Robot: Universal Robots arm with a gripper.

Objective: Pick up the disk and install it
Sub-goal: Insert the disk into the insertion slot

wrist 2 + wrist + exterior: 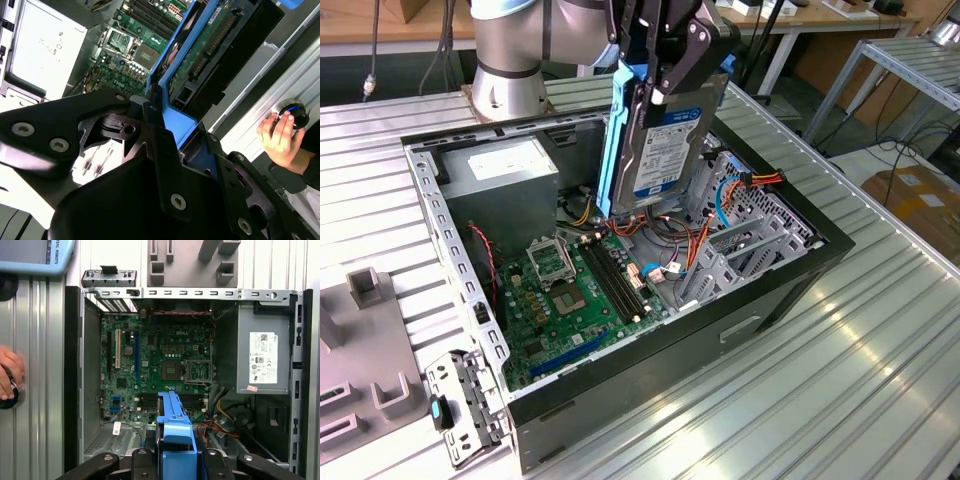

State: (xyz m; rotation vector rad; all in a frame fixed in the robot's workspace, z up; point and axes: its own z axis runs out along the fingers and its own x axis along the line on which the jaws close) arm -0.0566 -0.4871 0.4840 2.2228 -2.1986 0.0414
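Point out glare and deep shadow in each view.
Exterior view: glare streaks the ribbed table. Second wrist view: the power supply is washed out pale. First wrist view: even light on the motherboard, dark shadow around the cables.

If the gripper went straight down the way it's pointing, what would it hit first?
Shut on the disk, the gripper would drive the disk's lower end into the cables by the motherboard first, probably; depth is hard to judge.

An open computer case (650, 372) lies on a ribbed metal table (850, 385), green motherboard (570, 300) beside grey power supply (510, 180).
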